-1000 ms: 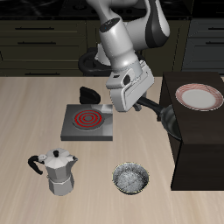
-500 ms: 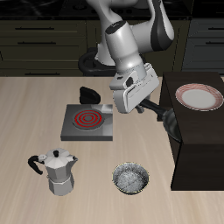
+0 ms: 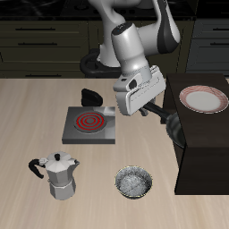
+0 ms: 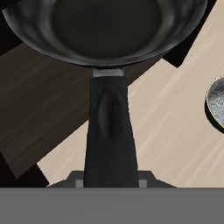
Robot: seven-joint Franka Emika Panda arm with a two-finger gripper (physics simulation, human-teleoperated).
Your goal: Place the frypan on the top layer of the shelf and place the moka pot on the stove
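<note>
My gripper is shut on the long handle of the black frypan, holding it in the air at the dark shelf, with the pan partly inside the shelf's open side, below its top board. In the wrist view the frypan and its handle run straight out from my fingers over the shelf's dark wood. The silver moka pot stands upright on the table near the front edge. Farther back sits the grey stove with its red spiral ring.
A pink-rimmed plate lies on the shelf's top. A small shiny metal bowl sits on the table beside the shelf, also seen from the wrist as the bowl. A small black object lies behind the stove.
My gripper with the frypan has shifted slightly toward the shelf. Nothing on the table has moved.
</note>
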